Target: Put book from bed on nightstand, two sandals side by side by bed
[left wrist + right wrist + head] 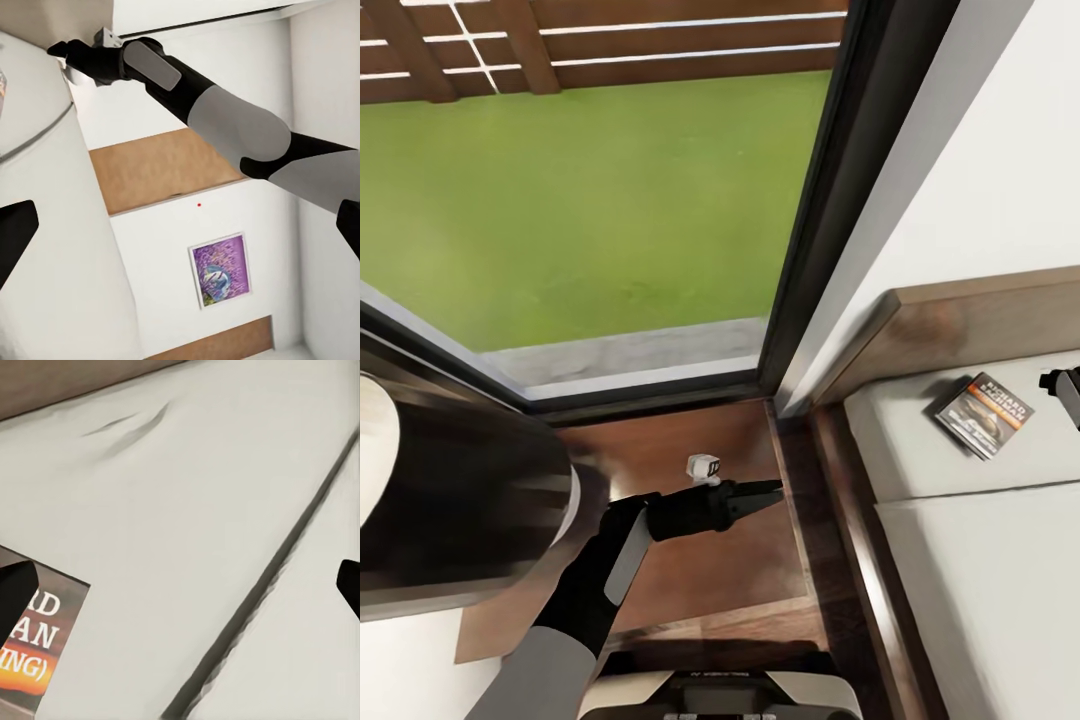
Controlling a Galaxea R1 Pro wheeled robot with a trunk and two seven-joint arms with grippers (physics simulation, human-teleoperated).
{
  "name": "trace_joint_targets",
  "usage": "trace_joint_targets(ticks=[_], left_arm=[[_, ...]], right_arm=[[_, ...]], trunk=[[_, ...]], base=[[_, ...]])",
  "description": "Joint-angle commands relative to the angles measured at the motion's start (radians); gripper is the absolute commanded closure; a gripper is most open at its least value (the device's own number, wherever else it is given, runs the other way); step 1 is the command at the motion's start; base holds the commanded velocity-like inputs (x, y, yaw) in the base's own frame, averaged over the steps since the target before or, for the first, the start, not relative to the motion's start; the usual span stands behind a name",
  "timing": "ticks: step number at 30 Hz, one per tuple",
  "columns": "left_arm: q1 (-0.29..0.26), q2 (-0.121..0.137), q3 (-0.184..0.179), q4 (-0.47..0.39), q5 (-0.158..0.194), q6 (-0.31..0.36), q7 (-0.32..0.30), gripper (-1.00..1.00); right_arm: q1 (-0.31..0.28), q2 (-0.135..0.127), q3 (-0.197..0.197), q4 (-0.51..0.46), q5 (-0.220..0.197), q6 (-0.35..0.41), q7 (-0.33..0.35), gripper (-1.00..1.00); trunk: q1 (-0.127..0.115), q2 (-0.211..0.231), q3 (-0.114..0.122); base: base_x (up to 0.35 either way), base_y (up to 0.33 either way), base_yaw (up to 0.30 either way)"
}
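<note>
The book (985, 413), dark-covered with white lettering, lies flat on the off-white mattress of the bed (980, 580) close to the brown headboard (960, 330). My right gripper (1063, 388) enters at the picture's right edge, just right of the book. In the right wrist view it (180, 585) is open low over the mattress, and one fingertip (15, 585) overlaps the corner of the book (37, 652). My left gripper (760, 492) hovers over the glossy dark nightstand (710, 590) left of the bed; its fingertips (15, 232) stand wide apart, holding nothing. The sandals are out of view.
A tall black-framed window (830, 200) with green lawn behind it stands right behind the nightstand. White wall (1000, 150) rises behind the headboard. The left wrist view looks across at my right arm (225, 112) and a purple lavender picture (219, 268).
</note>
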Motion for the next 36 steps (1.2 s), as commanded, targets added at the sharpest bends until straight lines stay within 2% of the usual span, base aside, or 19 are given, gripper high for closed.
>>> trace_joint_targets(ticks=[1,26,36], left_arm=[[0.0,0.0,-0.001,0.0,0.005,0.01,-0.001,-1.0],[0.0,0.0,-0.001,0.0,0.006,0.01,-0.001,-1.0],[0.0,0.0,-0.001,0.0,0.006,0.011,-0.001,-1.0]], right_arm=[[-0.001,0.001,-0.006,-0.001,0.01,0.005,0.0,-1.0],[-0.001,0.001,-0.005,-0.006,0.012,0.005,-0.003,-1.0],[-0.001,0.001,-0.003,-0.005,0.012,0.005,-0.003,-1.0]], trunk=[[0.004,-0.008,-0.004],[0.1,-0.183,-0.082],[0.1,-0.183,-0.082]], base=[[0.0,0.0,0.0],[0.0,0.0,0.0],[0.0,0.0,-0.046]])
